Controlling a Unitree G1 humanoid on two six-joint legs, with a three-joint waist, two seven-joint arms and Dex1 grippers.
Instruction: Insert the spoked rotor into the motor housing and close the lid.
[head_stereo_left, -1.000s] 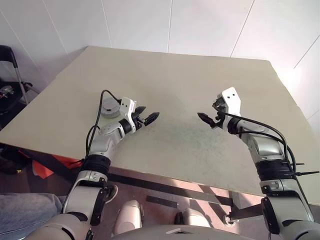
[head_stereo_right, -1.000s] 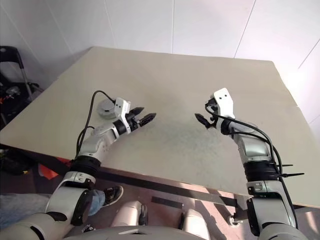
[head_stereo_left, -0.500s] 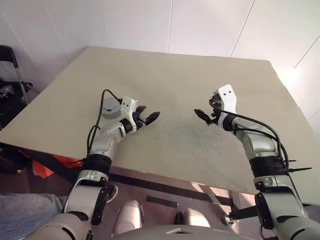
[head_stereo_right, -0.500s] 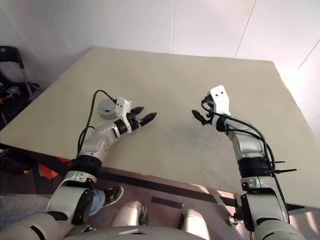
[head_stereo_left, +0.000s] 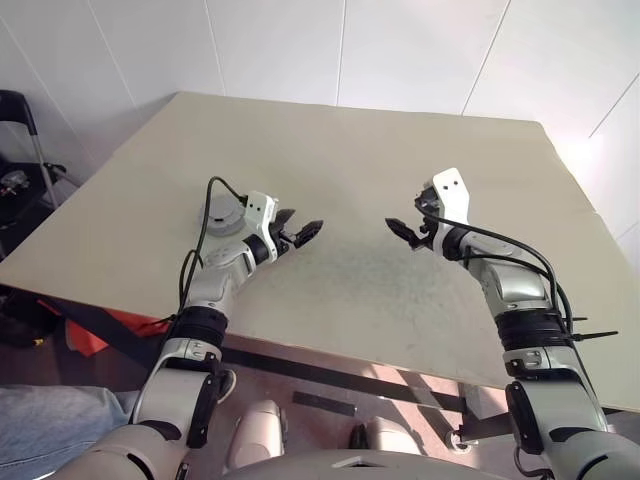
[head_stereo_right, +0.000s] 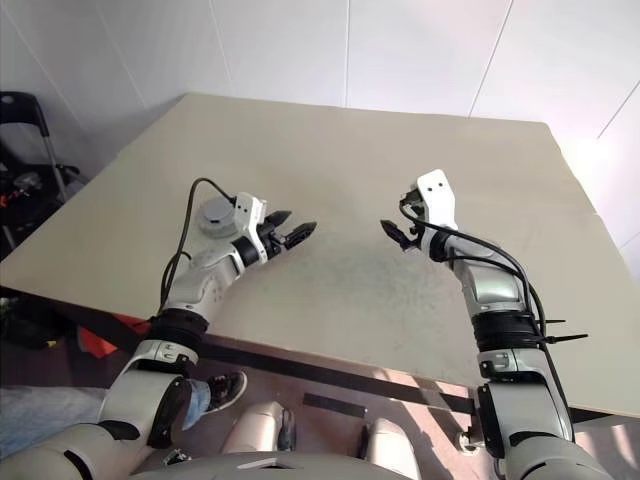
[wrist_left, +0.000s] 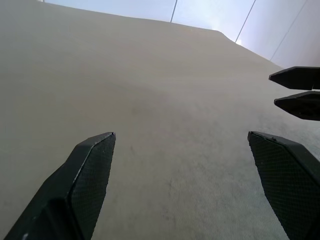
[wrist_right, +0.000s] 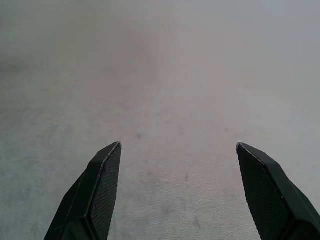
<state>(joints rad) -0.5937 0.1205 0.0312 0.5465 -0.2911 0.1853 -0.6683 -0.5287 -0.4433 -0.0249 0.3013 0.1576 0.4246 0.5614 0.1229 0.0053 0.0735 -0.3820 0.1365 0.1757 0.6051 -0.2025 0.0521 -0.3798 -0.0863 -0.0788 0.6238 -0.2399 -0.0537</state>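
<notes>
Both grippers hovering over bare tabletop (head_stereo_left: 350, 150), jaws wide, holding nothing. Grey round part (head_stereo_left: 222, 214) sitting just behind left gripper (head_stereo_left: 298, 231); can't tell which part. Right gripper (head_stereo_left: 407, 231) well apart from it.

A broad beige table (head_stereo_left: 360, 150) with a matte, lightly scuffed top stands against white wall panels (head_stereo_left: 400, 50), its far edge running along the wall and its near edge cutting diagonally across the head views. One object rests on it near the left edge: a round grey disc-shaped part (head_stereo_left: 220, 214), partly hidden behind the left arm, too covered to identify further. A faint greyish smudge (head_stereo_left: 375, 270) marks the middle of the surface.
</notes>
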